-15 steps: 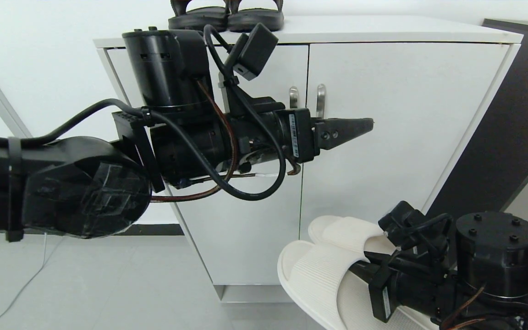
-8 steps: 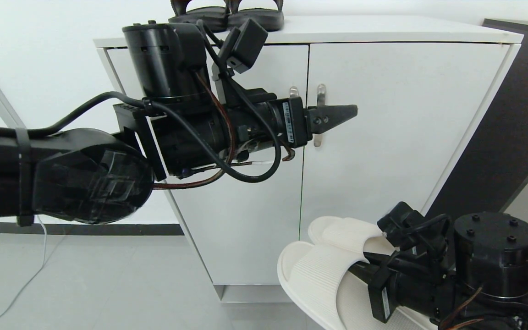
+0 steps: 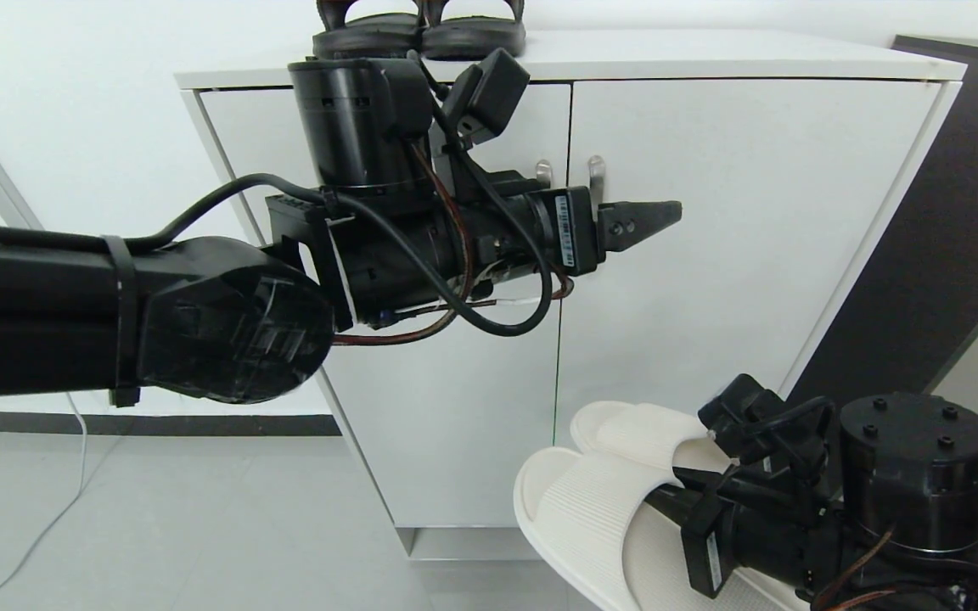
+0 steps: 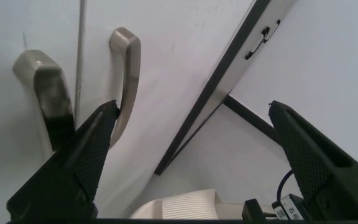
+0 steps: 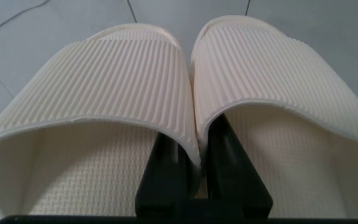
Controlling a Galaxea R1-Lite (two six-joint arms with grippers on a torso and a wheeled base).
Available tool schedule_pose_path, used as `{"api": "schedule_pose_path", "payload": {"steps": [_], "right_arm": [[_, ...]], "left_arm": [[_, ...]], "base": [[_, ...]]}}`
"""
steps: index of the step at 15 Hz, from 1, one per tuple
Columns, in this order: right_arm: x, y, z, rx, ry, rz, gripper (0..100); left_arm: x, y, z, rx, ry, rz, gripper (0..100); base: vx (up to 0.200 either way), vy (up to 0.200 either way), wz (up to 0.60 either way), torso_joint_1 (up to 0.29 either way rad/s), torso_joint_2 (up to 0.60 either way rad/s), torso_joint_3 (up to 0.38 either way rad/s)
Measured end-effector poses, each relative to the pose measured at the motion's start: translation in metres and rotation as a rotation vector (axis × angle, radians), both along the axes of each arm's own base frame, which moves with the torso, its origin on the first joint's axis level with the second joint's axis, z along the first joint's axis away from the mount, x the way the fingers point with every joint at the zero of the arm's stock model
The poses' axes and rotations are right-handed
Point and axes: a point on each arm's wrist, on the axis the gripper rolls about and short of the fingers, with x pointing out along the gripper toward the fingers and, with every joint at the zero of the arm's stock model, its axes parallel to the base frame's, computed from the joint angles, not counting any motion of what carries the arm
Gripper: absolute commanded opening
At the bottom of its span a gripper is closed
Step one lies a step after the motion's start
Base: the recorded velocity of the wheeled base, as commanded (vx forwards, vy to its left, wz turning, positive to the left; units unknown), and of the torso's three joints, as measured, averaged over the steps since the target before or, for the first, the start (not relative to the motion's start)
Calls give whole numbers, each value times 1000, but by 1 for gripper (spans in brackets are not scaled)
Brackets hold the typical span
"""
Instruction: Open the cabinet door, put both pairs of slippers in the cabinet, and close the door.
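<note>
**Spotter:** Status?

**Me:** The cabinet has both doors shut. I have the left gripper up at the centre seam with its fingers spread wide. In the left wrist view the right door's handle sits just inside one fingertip. The left door's handle is beside that finger, outside the span.

**Spotter:** Right side?

**Me:** The right gripper is low in front of the cabinet, pinching the white slippers. It has the inner wall of each slipper pressed together between its fingers. The black sandals are on the cabinet top, untouched.

**Spotter:** How do you take the handle?

**Me:** I judge door opening to be the step in hand. I'd centre the one bar between the fingers before closing. The two handles are close neighbours, and I don't want to catch both. Then I'd pull along the door's arc rather than straight back, or I expect the grip to slide off the curved metal.

**Spotter:** Clearance?

**Me:** I think the right door hinges on its outer edge, by the dark wall panel, so it swings toward me. The white slippers hang near the lower part of that door, likely in its sweep, so I'd draw the right arm back first. There is bare floor to the left of the cabinet for the left arm to retreat into.
</note>
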Motion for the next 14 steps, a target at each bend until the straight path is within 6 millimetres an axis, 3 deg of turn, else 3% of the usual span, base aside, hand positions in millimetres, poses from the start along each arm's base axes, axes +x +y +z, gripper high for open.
{"api": "schedule_pose_path", "payload": {"steps": [6, 7, 14], "right_arm": [[0, 0, 0, 0, 0, 1, 0], [0, 0, 0, 0, 0, 2, 0], [-4, -3, -3, -3, 14, 39, 0]], "left_arm": [[3, -4, -4, 5, 6, -1, 100], [3, -5, -4, 5, 6, -1, 0], [-5, -3, -8, 18, 20, -14, 0]], "base": [[0, 0, 0, 0, 0, 0], [0, 0, 0, 0, 0, 0], [0, 0, 0, 0, 0, 0]]}}
